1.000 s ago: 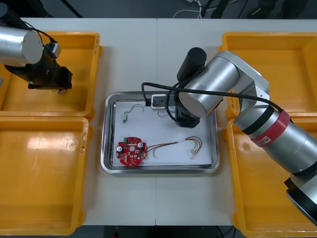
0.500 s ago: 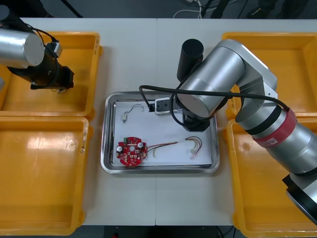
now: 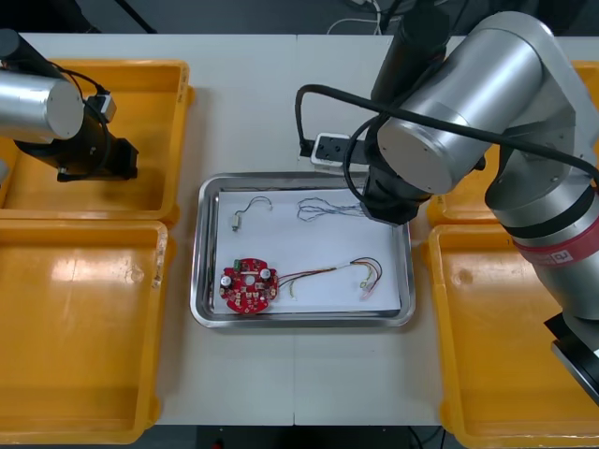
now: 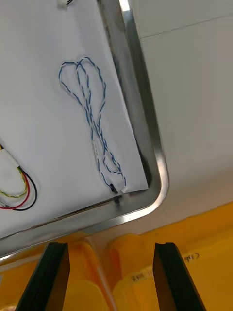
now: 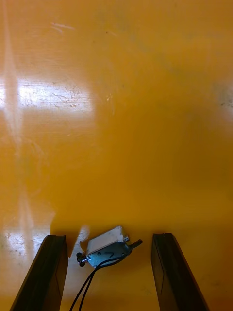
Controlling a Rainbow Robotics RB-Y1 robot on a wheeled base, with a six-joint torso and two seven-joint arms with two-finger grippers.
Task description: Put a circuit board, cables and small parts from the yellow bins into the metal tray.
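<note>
Over the floor of the far-left yellow bin (image 3: 154,103), my left gripper (image 3: 94,157) stands open. A small metal part (image 5: 108,247) with black wires lies between its fingertips (image 5: 54,252), untouched. The metal tray (image 3: 208,253), white inside, holds a round red circuit board (image 3: 248,285), a red and yellow cable (image 3: 348,273), a twisted blue and white cable (image 3: 328,210) and a small metal part (image 3: 241,218) on a thin wire. My right arm (image 3: 459,103) hangs above the tray's far right corner. The right gripper (image 4: 110,248) is open and holds nothing, the blue and white cable (image 4: 94,131) lying beyond its fingers.
Three more yellow bins flank the tray: one at the near left (image 3: 84,337), one at the near right (image 3: 496,374), one at the far right. In the right wrist view the tray's rim (image 4: 154,160) curves past bin walls (image 4: 141,267) under the fingers. Bare table (image 3: 299,383) lies in front of the tray.
My right arm has lifted and swung back toward the tray's far right corner, uncovering the blue and white cable lying in the tray. The left gripper has barely moved.
</note>
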